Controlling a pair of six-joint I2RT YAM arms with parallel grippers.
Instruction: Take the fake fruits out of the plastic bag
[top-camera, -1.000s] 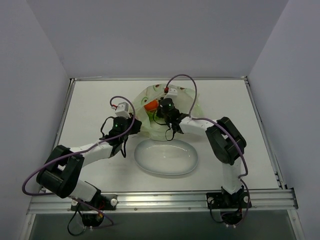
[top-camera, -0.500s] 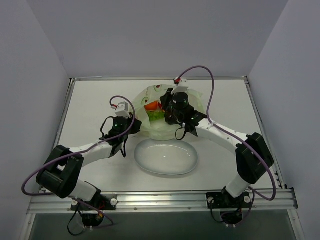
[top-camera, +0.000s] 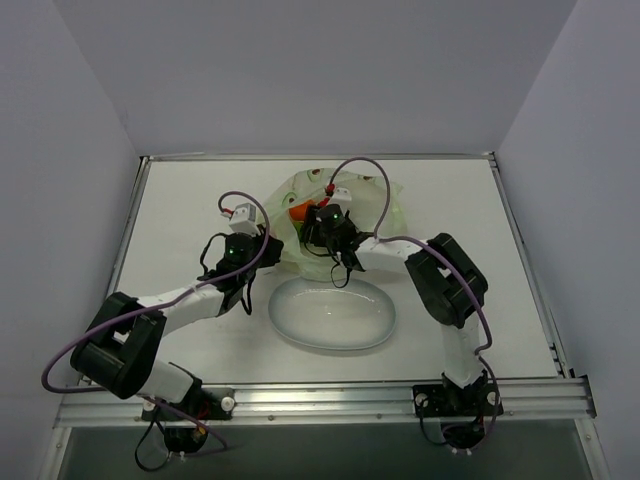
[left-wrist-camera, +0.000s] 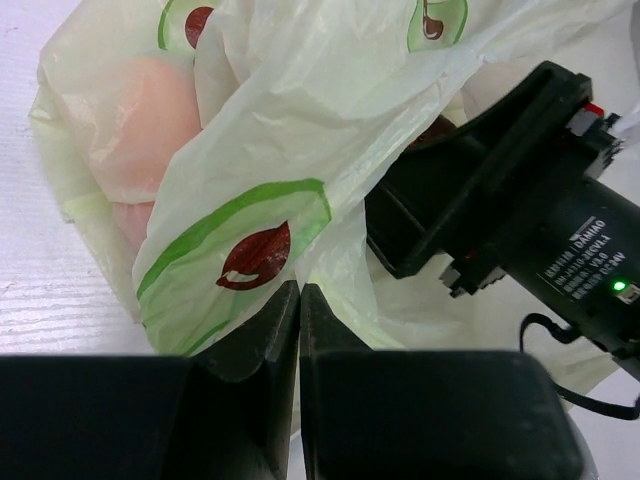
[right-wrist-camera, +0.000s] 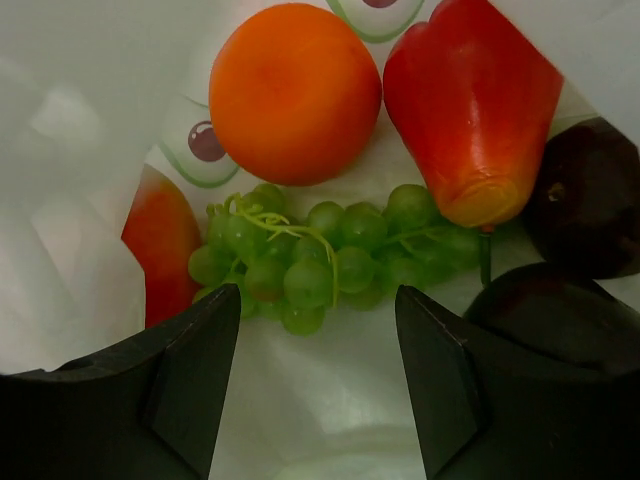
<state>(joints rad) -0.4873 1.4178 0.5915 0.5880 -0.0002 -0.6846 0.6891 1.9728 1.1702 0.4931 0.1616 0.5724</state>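
The plastic bag (top-camera: 372, 203) lies at the back middle of the table, pale green-white with printed marks. My left gripper (left-wrist-camera: 299, 291) is shut on a fold of the plastic bag (left-wrist-camera: 262, 150) at its near-left edge. My right gripper (right-wrist-camera: 318, 300) reaches into the bag's mouth, open, with nothing between its fingers. Just beyond its tips lies the green grape bunch (right-wrist-camera: 330, 255). Behind that are a round orange (right-wrist-camera: 295, 92) and an orange-red oval (right-wrist-camera: 470, 110). Two dark maroon balls (right-wrist-camera: 590, 195) sit at the right, and a red piece (right-wrist-camera: 160, 250) at the left. From above, the orange (top-camera: 298, 211) and some of the grapes show.
A white oval plate (top-camera: 332, 345) sits between the arms, just in front of the bag. My right arm's black wrist body (left-wrist-camera: 510, 200) is pushed in close beside the held bag fold. Grey walls enclose the table.
My right gripper was shut and now stands open. The right arm swung out to the right and came back into the bag's mouth. The left arm has not moved.
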